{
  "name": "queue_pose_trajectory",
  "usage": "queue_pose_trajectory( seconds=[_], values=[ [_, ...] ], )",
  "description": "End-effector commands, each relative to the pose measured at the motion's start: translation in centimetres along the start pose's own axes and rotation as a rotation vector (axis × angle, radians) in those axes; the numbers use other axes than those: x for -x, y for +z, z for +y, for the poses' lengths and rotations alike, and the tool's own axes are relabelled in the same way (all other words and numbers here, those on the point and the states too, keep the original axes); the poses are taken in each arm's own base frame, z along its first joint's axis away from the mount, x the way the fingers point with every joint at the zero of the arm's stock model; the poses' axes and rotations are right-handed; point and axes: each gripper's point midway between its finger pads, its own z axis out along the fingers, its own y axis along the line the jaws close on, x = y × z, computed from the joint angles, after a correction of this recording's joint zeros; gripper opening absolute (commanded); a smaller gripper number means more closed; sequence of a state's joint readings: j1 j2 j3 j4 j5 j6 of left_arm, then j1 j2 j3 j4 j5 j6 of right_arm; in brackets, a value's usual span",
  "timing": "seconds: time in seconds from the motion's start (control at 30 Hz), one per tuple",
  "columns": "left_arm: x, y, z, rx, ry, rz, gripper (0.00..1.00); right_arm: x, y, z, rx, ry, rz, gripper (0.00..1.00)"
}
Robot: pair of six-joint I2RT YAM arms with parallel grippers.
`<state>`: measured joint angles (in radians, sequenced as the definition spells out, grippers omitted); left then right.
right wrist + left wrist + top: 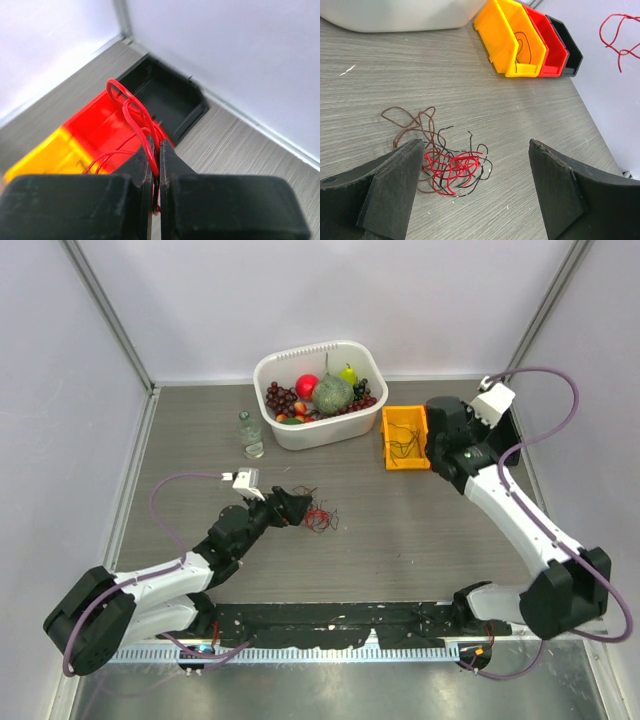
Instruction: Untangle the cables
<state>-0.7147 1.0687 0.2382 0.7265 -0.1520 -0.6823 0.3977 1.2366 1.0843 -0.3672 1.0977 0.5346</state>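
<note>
Seen from above, the right arm (pixel 500 495) is largely covering the red bin (pixel 547 45) and black bin (pixel 567 45), and is hiding the tips of the right pincer (pixel 156 145); the cables (pixel 320 515) are showing as a speck, strands too fine to separate. At the left wrist, the frame's edge is cropping the white basin (pixel 400 15) and a dangling red wire (pixel 619 50), while a finger (pixel 390 185) of the left pincer (pixel 475 146) is masking one side of the tangle. At the right wrist, the closed pincer is swallowing the red wire's lower end, and the yellow bin (pixel 40 160) is blurring beside it.
</note>
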Motion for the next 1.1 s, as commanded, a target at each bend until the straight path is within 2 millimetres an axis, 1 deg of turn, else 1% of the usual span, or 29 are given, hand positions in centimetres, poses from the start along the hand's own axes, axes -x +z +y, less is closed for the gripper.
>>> queue_pose_trajectory(
  seconds=[0.0, 0.03, 0.07, 0.1, 0.13, 0.2, 0.23, 0.27, 0.3, 0.33, 0.37, 0.4, 0.43, 0.47, 0.5, 0.53, 0.57, 0.63, 0.67, 0.7, 0.73, 0.77, 0.8, 0.83, 0.87, 0.9, 0.93, 0.97, 1.07],
  values=[
    [1.3, -0.2, 0.0, 0.009, -0.019, -0.059, 0.89, 4.4, 4.2, -2.6, -0.275, 0.114, -0.169, 0.01],
    [1.3, -0.2, 0.1, 0.010, -0.020, -0.060, 0.89, 4.9, 4.8, -2.4, -0.281, 0.132, -0.179, 0.01],
    [1.3, -0.2, 0.1, 0.011, -0.022, -0.061, 0.89, 4.5, 6.2, -2.1, -0.303, 0.124, -0.178, 0.01],
    [1.3, -0.1, 0.1, 0.010, -0.024, -0.062, 0.89, 5.0, 6.8, -1.9, -0.316, 0.141, -0.188, 0.01],
    [1.2, -0.1, 0.1, 0.010, -0.023, -0.060, 0.89, 4.3, 8.1, -1.2, -0.324, 0.128, -0.189, 0.01],
    [1.1, -0.1, 0.1, 0.009, -0.024, -0.057, 0.89, 3.7, 9.6, -0.3, -0.348, 0.101, -0.201, 0.01],
    [1.1, -0.1, 0.1, 0.008, -0.025, -0.058, 0.89, 2.4, 10.5, 0.5, -0.351, 0.066, -0.191, 0.01],
    [1.0, -0.1, 0.2, 0.008, -0.024, -0.055, 0.89, 2.3, 11.1, 1.4, -0.330, 0.045, -0.200, 0.01],
    [1.1, -0.1, 0.1, 0.005, -0.025, -0.058, 0.89, 0.8, 12.0, 2.0, -0.338, -0.012, -0.188, 0.01],
    [1.0, -0.1, 0.1, 0.004, -0.023, -0.058, 0.89, 0.9, 12.6, 2.6, -0.345, -0.021, -0.192, 0.01],
    [1.1, -0.1, 0.1, 0.000, -0.021, -0.061, 0.89, -1.2, 13.6, 3.3, -0.349, -0.070, -0.165, 0.01],
    [1.1, -0.1, 0.0, -0.003, -0.019, -0.063, 0.89, -2.1, 14.0, 3.7, -0.345, -0.100, -0.144, 0.01],
    [1.1, -0.1, 0.0, -0.008, -0.013, -0.064, 0.89, -3.7, 14.8, 4.3, -0.344, -0.134, -0.115, 0.01],
    [1.2, -0.1, 0.0, -0.006, -0.009, -0.067, 0.89, -4.0, 15.3, 5.0, -0.329, -0.130, -0.106, 0.01],
    [1.3, -0.1, 0.0, -0.005, -0.004, -0.069, 0.89, -6.2, 15.7, 5.1, -0.329, -0.171, -0.064, 0.01],
    [1.3, -0.2, -0.1, -0.008, -0.002, -0.070, 0.89, -6.4, 15.9, 5.4, -0.317, -0.170, -0.048, 0.01],
    [1.4, -0.3, 0.0, -0.005, -0.001, -0.074, 0.89, -7.9, 16.1, 5.4, -0.310, -0.185, -0.013, 0.01],
    [1.4, -0.4, 0.1, -0.004, -0.006, -0.077, 0.89, -10.5, 16.6, 7.3, -0.165, -0.198, 0.092, 0.01],
    [1.3, -0.4, 0.2, -0.002, -0.008, -0.077, 0.89, -10.8, 16.7, 7.7, -0.141, -0.192, 0.111, 0.01],
    [1.3, -0.4, 0.2, -0.001, -0.012, -0.078, 0.89, -11.7, 16.8, 8.0, -0.106, -0.195, 0.157, 0.01],
    [1.1, -0.3, 0.2, 0.000, -0.014, -0.075, 0.89, -11.8, 16.8, 8.4, -0.084, -0.190, 0.172, 0.01],
    [1.0, -0.1, 0.3, 0.001, -0.015, -0.070, 0.89, -12.3, 16.9, 8.5, -0.055, -0.185, 0.208, 0.01],
    [0.8, 0.0, 0.2, -0.005, -0.014, -0.060, 0.89, -12.2, 16.9, 8.9, -0.036, -0.170, 0.223, 0.02],
    [0.7, 0.1, 0.1, -0.010, -0.012, -0.052, 0.89, -12.9, 16.9, 9.0, -0.003, -0.150, 0.272, 0.03],
    [0.6, 0.2, 0.0, -0.013, -0.010, -0.048, 0.89, -13.0, 17.1, 9.1, 0.000, -0.110, 0.293, 0.04],
    [0.5, 0.3, -0.1, -0.016, -0.006, -0.042, 0.89, -13.6, 17.2, 8.9, 0.022, -0.096, 0.341, 0.05],
    [0.6, 0.3, -0.2, -0.020, -0.005, -0.043, 0.89, -13.7, 17.6, 8.7, 0.021, -0.053, 0.364, 0.07],
    [0.5, 0.3, -0.2, -0.020, -0.005, -0.042, 0.89, -14.2, 17.6, 8.7, 0.043, -0.039, 0.400, 0.09],
    [0.4, 0.4, -0.2, -0.021, -0.004, -0.039, 0.89, -14.3, 18.0, 8.3, 0.050, -0.014, 0.430, 0.17]
  ],
)
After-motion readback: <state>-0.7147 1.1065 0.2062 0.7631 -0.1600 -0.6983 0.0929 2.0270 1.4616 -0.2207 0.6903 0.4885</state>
